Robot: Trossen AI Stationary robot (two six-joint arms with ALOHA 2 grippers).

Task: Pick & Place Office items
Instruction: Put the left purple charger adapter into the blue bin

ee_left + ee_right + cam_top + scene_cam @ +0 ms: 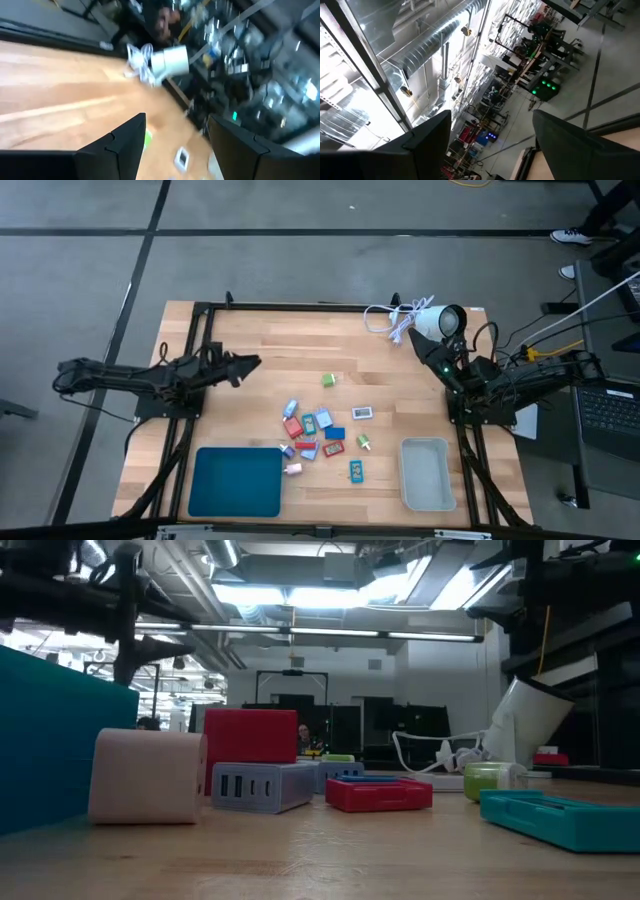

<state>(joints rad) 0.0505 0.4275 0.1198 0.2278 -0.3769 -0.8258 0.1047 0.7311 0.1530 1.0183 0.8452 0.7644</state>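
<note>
The office items (pixel 318 428) lie as a cluster of small red, blue, teal, pink and white pieces on the middle of the wooden table, flat on its top. A green piece (pixel 328 381) and a white piece (pixel 362 413) lie apart, farther back. The low view shows a pink block (pixel 148 776), a red one (pixel 250 735) and a teal one (pixel 560 815) close up. My left gripper (pixel 255 363) hovers open left of the green piece, fingers pointing toward the table's right (pixel 175 122). My right gripper (pixel 428 350) is open near the lamp, and its wrist view looks up into the room (pixel 492 117).
A dark teal tray (pixel 238 480) sits at the near left and a grey bin (pixel 425 472) at the near right. A white lamp (pixel 438 320) with its coiled cord (pixel 385 317) lies at the far right corner. A laptop (pixel 610 405) stands beyond the right edge.
</note>
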